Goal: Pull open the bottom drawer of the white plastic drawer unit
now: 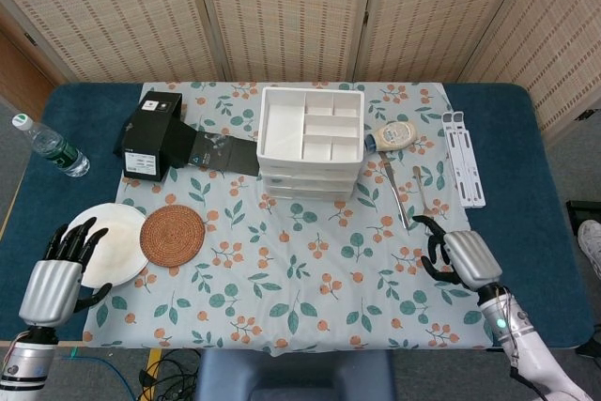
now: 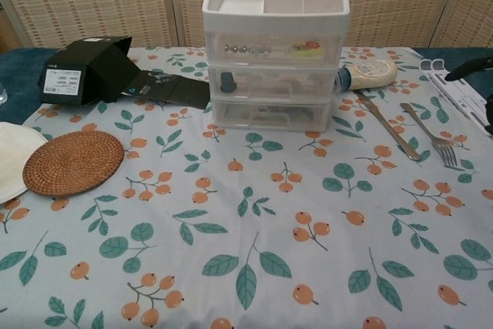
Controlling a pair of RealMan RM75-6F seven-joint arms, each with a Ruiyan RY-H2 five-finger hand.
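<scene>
The white plastic drawer unit (image 1: 310, 143) (image 2: 274, 48) stands at the back middle of the table, three clear drawers under a divided top tray. Its bottom drawer (image 2: 271, 115) is pushed in flush, and so are the two drawers above it. My right hand (image 1: 458, 255) hovers over the cloth to the front right of the unit, fingers apart, holding nothing; the chest view shows only dark fingertips (image 2: 471, 68) at the right edge. My left hand (image 1: 58, 271) hangs at the table's front left by the white plate, fingers spread and empty.
A fork (image 1: 423, 196) and knife (image 1: 395, 192) lie right of the unit, with a squeeze bottle (image 1: 392, 134) behind them and a white rack (image 1: 463, 168) further right. A black box (image 1: 153, 134), woven coaster (image 1: 173, 234), white plate (image 1: 115, 237) and water bottle (image 1: 49, 145) sit left.
</scene>
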